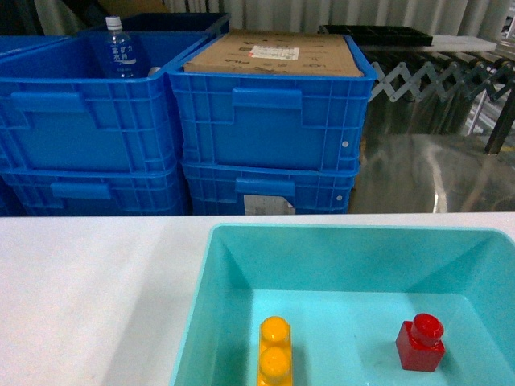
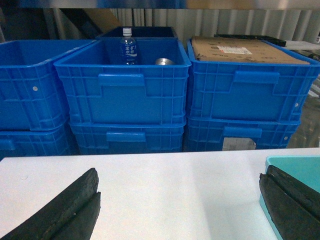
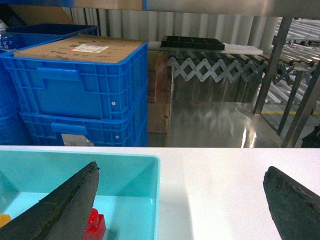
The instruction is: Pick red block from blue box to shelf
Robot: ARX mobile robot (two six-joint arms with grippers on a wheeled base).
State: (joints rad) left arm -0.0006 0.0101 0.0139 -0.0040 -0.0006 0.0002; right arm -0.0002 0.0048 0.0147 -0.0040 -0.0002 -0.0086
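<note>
The red block (image 1: 420,343), a glossy one-stud brick, sits on the floor of the blue box (image 1: 197,305) toward its right side. Neither gripper shows in the head view. In the right wrist view my right gripper (image 3: 182,169) is open above the white table, just right of the blue box (image 3: 156,167). Its left finger (image 3: 70,200) overlaps the box and half hides the red block (image 3: 98,225). My left gripper (image 2: 179,175) is open and empty over bare table, with the blue box (image 2: 295,162) corner at its right finger. The shelf (image 3: 274,65) shows as steel uprights and a top crossbar behind the table.
A yellow-orange two-stud brick (image 1: 274,351) lies in the box left of the red block. Stacked dark-blue crates (image 1: 265,129) stand beyond the table's far edge, one holding a bottle (image 1: 118,48), one covered by cardboard (image 1: 273,55). An extendable roller conveyor (image 3: 220,67) stands at the back right.
</note>
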